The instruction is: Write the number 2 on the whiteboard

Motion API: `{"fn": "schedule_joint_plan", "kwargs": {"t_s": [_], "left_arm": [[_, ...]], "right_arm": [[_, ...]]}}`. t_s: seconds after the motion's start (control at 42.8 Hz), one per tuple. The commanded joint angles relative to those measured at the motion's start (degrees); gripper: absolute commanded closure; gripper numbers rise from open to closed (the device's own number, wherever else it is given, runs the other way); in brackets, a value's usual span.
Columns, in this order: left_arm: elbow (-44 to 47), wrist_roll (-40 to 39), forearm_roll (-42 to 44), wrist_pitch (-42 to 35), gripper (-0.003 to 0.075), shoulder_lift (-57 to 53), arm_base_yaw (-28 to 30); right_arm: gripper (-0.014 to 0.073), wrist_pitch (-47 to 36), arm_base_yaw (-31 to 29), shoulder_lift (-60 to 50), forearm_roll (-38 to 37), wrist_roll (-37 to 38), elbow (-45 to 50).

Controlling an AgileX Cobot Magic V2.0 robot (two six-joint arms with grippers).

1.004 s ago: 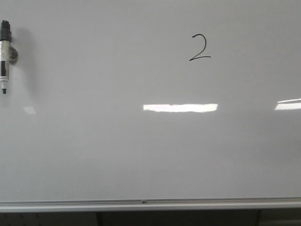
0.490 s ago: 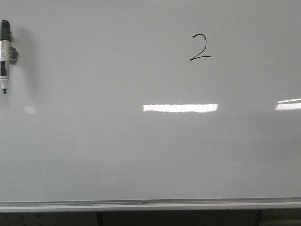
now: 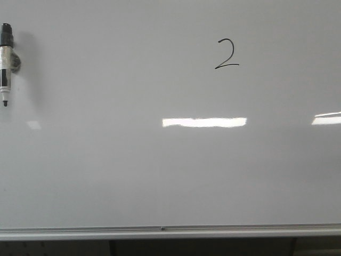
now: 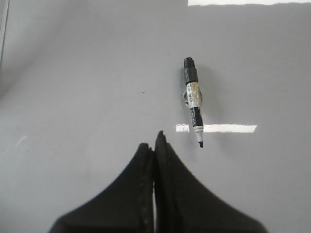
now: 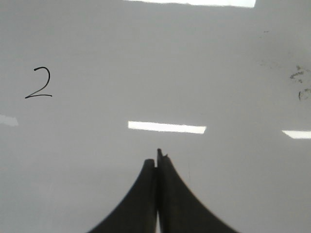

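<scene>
The whiteboard [image 3: 133,176] fills the front view, with its silver rail along the bottom. A thin black number 2 [image 3: 227,54] is written on its upper right part; it also shows in the right wrist view [image 5: 39,83]. A marker [image 3: 6,63] with a black cap end and a white barrel hangs tip down at the board's far left; it also shows in the left wrist view [image 4: 194,107]. My left gripper [image 4: 154,141] is shut and empty, away from the marker. My right gripper [image 5: 156,156] is shut and empty, away from the digit. Neither gripper shows in the front view.
Bright white light reflections [image 3: 204,122] lie across the board's middle and right edge. Faint dark smudges [image 5: 297,80] mark the board in the right wrist view. A dark gap lies below the silver rail [image 3: 170,232].
</scene>
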Motion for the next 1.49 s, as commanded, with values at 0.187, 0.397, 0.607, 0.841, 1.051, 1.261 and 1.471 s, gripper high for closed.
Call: {"fn": "schedule_joint_plan", "kwargs": {"t_s": [0.187, 0.397, 0.607, 0.841, 1.051, 1.261, 1.471], "left_arm": [[2.00, -0.24, -0.47, -4.42, 0.0741, -1.60, 0.03], [2.00, -0.24, -0.47, -4.42, 0.0741, -1.60, 0.03], [2.00, -0.24, -0.47, -4.42, 0.0741, -1.60, 0.03], [2.00, -0.24, -0.47, -4.42, 0.0741, -1.60, 0.03], [2.00, -0.24, -0.47, -4.42, 0.0741, -1.60, 0.03], [2.00, -0.24, -0.47, -4.42, 0.0741, -1.60, 0.03], [2.00, -0.24, -0.47, -4.42, 0.0741, -1.60, 0.03]], "right_arm": [[0.0662, -5.32, 0.04, -1.10, -0.56, -0.04, -0.16], [0.0662, -5.34, 0.04, -1.10, -0.41, -0.16, -0.16], [0.0662, -5.40, 0.70, -1.10, 0.38, -2.03, -0.16], [0.0662, -5.40, 0.70, -1.10, 0.48, -2.79, -0.16], [0.0662, -5.40, 0.64, -1.10, 0.47, -2.79, -0.16], [0.0662, -5.40, 0.64, -1.10, 0.47, -2.79, -0.16], [0.0662, -5.40, 0.64, -1.10, 0.47, -2.79, -0.16]]}}
